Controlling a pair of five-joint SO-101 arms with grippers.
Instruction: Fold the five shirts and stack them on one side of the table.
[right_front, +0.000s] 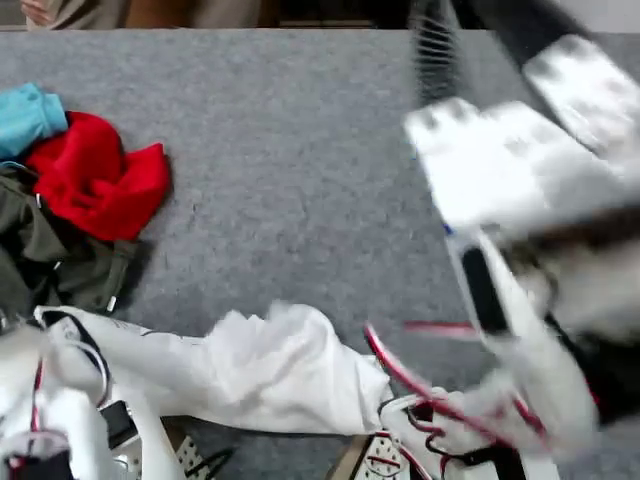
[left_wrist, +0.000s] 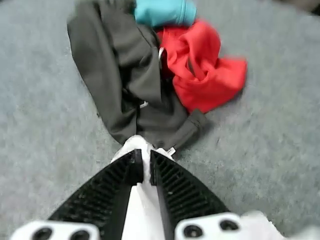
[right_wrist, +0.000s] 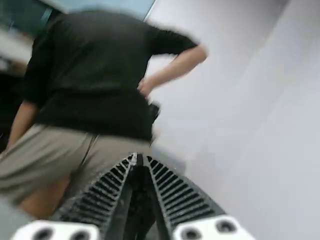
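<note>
My left gripper was clamped on the white shirt at the near edge of the table, my right gripper closed and empty aloft, so I judged spreading it flat for folding came next.

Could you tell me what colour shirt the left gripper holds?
The shirt is white, as seen in the left wrist view.

Matt grey felt table; soft cloth white shirt; ribbed black plastic jaws.
</note>
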